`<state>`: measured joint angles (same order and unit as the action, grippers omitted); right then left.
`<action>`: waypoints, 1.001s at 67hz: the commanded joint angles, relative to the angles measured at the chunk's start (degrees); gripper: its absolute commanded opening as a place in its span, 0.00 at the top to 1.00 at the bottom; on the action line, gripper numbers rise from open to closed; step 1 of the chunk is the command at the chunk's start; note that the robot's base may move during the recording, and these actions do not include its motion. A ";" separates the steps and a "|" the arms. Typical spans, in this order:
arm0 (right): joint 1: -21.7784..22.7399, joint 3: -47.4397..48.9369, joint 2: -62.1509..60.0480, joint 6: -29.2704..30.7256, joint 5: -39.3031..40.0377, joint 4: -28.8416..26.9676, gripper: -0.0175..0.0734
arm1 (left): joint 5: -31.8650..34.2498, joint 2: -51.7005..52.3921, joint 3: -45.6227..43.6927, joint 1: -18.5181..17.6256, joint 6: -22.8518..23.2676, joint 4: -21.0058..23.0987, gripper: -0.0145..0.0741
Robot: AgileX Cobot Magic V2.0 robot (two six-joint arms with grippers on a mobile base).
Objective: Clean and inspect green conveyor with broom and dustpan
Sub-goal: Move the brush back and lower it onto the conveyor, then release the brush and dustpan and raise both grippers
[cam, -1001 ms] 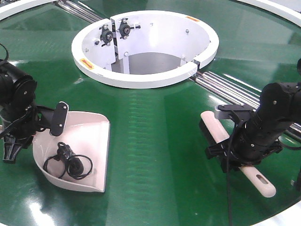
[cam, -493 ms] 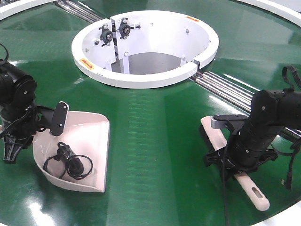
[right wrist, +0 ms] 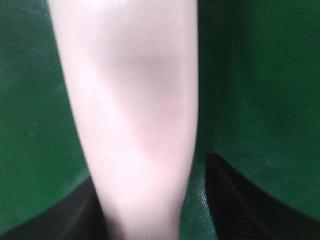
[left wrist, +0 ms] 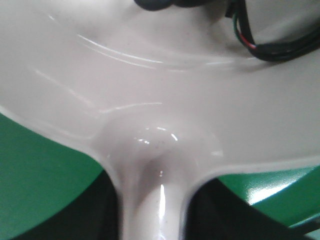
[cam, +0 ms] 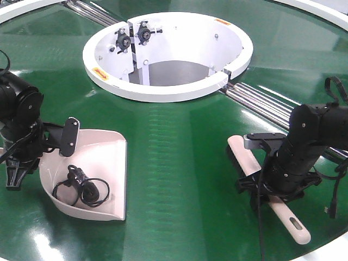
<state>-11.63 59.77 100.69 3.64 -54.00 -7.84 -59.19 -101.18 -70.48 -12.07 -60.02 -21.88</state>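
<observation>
Straddles the pale handle of the broom (right wrist: pixel 135 115) with the right gripper (right wrist: pixel 145 210), dark jaws open on both sides of it. Grips the narrow stem of the dustpan (left wrist: pixel 150 150) with the left gripper (left wrist: pixel 152 215), jaws closed tight around the stem. Carries inside the pan a coiled black cable (cam: pixel 81 190).

Lies flat on the green conveyor (cam: pixel 174 163), this dustpan, in front of the white ring (cam: pixel 163 89) and to its left in the front view. Lies in front of the ring and to its right, the broom, head toward the ring and handle end away from it.

Compared with half a second before: dustpan turned a little, near corner slightly more to the right; broom head slid slightly left. Compared with one second before: handle end farther from the ring.

On the ring rim, two small orange stickers (cam: pixel 100 72); writing too small to read.
</observation>
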 commanded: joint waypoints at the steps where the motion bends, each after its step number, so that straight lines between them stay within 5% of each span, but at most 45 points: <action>1: 0.20 1.45 -2.14 0.70 -0.53 0.33 0.31 | -0.10 2.75 -1.69 -0.27 1.46 -0.45 0.62; 28: 0.20 1.45 -3.45 0.95 -0.73 0.33 0.28 | -0.15 2.82 -1.69 -0.27 1.46 2.38 0.29; 53: 0.20 1.45 -12.20 1.53 0.05 0.52 0.28 | -4.11 7.36 -1.69 -0.27 1.46 4.76 0.27; 60: 0.20 1.45 -15.94 2.31 1.55 0.94 0.28 | -4.80 10.67 -1.69 -0.27 1.93 10.15 0.27; 67: 0.20 1.45 -20.64 2.36 4.39 2.11 0.28 | -5.21 14.22 -1.69 -0.27 7.74 18.01 0.27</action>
<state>-11.63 59.77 85.43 5.15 -53.21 -6.93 -64.02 -92.52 -70.48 -12.07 -57.41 -11.07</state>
